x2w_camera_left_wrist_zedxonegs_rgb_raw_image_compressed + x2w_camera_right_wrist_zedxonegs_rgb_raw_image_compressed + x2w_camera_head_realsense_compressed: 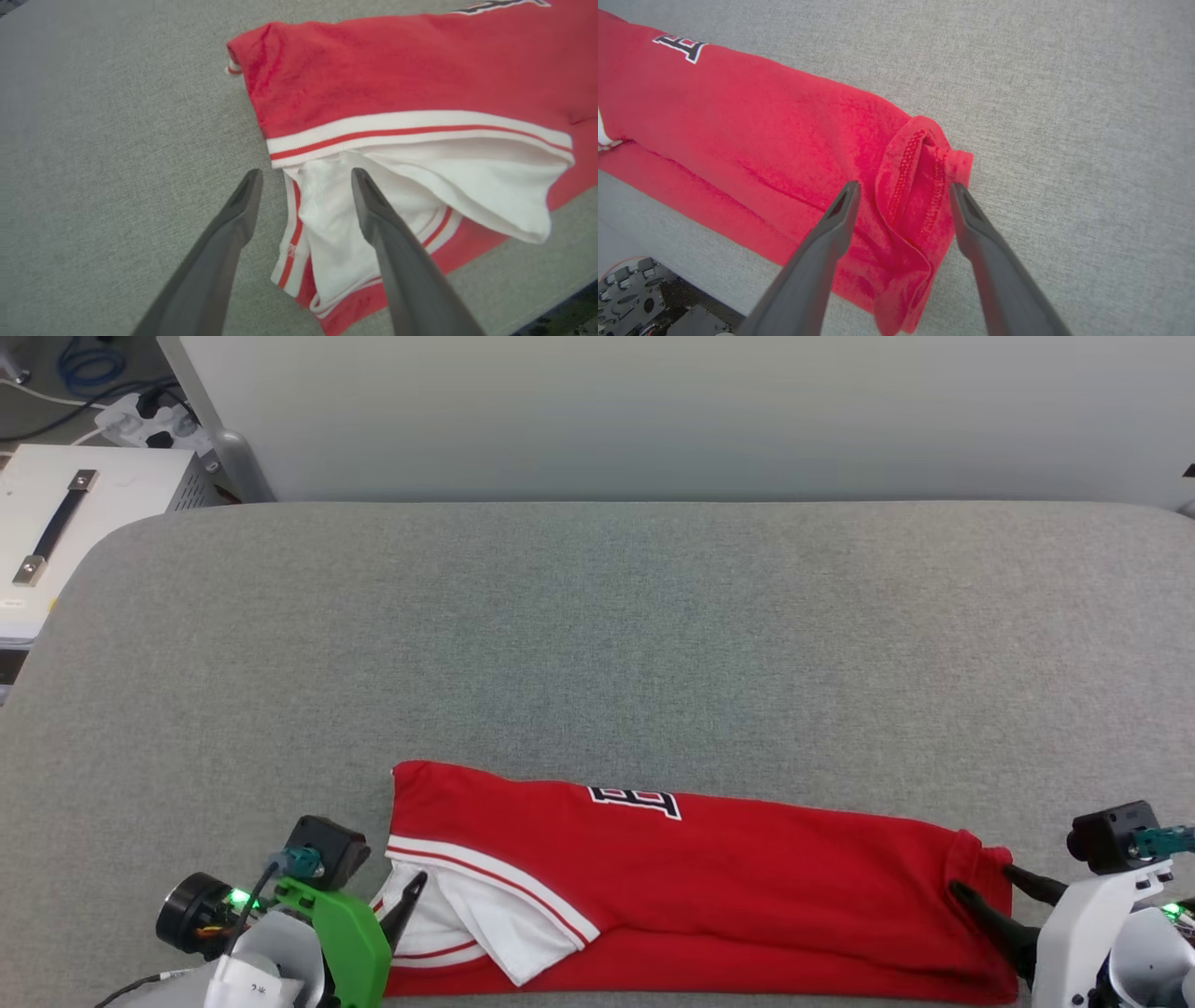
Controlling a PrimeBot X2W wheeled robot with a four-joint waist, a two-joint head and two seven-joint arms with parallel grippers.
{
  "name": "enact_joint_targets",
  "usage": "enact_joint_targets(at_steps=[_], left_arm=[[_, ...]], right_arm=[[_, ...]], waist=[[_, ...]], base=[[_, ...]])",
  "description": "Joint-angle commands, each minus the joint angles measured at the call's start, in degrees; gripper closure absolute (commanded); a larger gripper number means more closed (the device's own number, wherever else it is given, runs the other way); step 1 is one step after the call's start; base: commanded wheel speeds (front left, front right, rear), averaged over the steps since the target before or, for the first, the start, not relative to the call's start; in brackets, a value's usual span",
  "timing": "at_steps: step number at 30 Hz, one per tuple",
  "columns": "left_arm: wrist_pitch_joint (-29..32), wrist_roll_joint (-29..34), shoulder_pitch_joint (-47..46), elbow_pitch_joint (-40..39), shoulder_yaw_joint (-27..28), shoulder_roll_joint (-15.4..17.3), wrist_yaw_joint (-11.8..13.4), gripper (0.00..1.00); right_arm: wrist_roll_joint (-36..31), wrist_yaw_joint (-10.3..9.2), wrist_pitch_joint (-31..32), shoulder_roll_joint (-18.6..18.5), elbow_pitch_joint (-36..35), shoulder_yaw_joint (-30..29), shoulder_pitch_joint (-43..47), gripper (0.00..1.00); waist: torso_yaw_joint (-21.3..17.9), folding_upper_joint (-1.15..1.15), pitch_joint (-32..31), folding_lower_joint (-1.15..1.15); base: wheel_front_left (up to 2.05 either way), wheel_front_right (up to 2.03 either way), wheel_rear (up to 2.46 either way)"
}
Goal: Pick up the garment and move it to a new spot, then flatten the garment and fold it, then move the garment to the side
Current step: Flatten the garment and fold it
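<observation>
The red garment (747, 887) lies folded into a long band along the near edge of the grey surface, black-and-white lettering at its upper fold. A white sleeve with red-white trim (420, 186) sticks out at its left end. My left gripper (306, 175) is open, its fingers astride the sleeve's striped edge (411, 896). My right gripper (903, 186) is open too, its fingers straddling the bunched red hem (920, 186) at the garment's right end (985, 887). Neither holds the cloth.
A grey fabric-covered table (597, 644) stretches wide beyond the garment. A white box with a black handle (65, 513) stands off its far left corner, with cables and a power strip (149, 420) behind. A pale wall (653, 411) runs along the back.
</observation>
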Motion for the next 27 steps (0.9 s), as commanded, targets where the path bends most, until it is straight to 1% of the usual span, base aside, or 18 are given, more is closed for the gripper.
enact_joint_targets(at_steps=[1, 7, 11, 13, 14, 15, 18, 21, 24, 27], left_arm=[[-1.25, 0.15, 1.02, -0.58, 0.74, 0.25, 1.11, 0.00], [-7.52, 1.91, 2.13, -3.68, 4.03, 1.11, 7.76, 0.00], [-9.75, 3.72, 3.57, -6.10, 7.83, 0.86, 12.55, 0.00], [-10.09, 5.80, 4.60, -7.22, 10.79, 0.19, 14.94, 0.00], [-10.12, 7.79, 5.24, -8.44, 13.27, -0.35, 16.24, 0.00], [-10.15, 13.67, 8.74, -11.93, 20.58, -2.04, 18.82, 0.00], [-10.16, 18.98, 12.67, -14.66, 27.21, -4.00, 20.04, 0.00], [-10.17, 23.99, 16.85, -16.92, 33.74, -6.70, 20.04, 0.00], [-10.17, 28.37, 20.19, -18.20, 38.77, -9.47, 19.15, 0.00], [-10.17, 32.40, 23.00, -18.87, 43.20, -12.72, 17.32, 0.00]], right_arm=[[-0.60, -0.03, -0.45, 0.25, -1.28, -1.04, 1.13, 0.00], [-1.35, -0.03, 0.85, -1.05, -7.29, -7.39, 3.38, 0.00], [-0.52, -0.03, 4.19, -2.56, -9.13, -10.89, 5.18, 0.00], [0.96, -0.03, 6.54, -3.04, -9.63, -12.06, 6.21, 0.00], [1.97, -0.03, 7.91, -3.22, -9.70, -12.70, 6.82, 0.00], [4.39, -0.03, 11.76, -3.75, -9.87, -13.71, 8.23, 0.00], [6.30, -0.03, 14.14, -3.39, -9.62, -14.60, 8.89, 0.00], [7.18, -0.03, 15.37, -2.73, -8.54, -15.12, 9.07, 0.00], [7.82, -0.03, 16.11, -2.07, -7.19, -14.80, 8.86, 0.00], [8.63, -0.03, 16.43, -1.26, -5.72, -14.06, 8.21, 0.00]], waist=[[0.24, 0.00, -0.48, 0.00], [0.53, 0.00, -1.42, 0.00], [0.82, 0.00, -1.70, 0.00], [1.04, 0.00, -1.69, 0.00], [1.20, 0.00, -1.62, 0.00], [1.69, 0.00, -1.19, 0.00], [2.18, 0.00, -0.59, 0.00], [2.76, 0.00, -0.01, 0.00], [3.34, 0.00, 0.73, 0.00], [4.03, 0.00, 1.55, 0.00]], base=[[0.00, 0.00, 0.00], [0.00, 0.00, 0.00], [0.00, 0.00, 0.00], [0.00, 0.00, 0.00], [0.00, 0.00, 0.00], [0.00, 0.00, 0.00], [0.00, 0.00, 0.00], [0.00, 0.00, 0.00], [0.00, 0.00, 0.00], [0.00, 0.00, 0.00]])
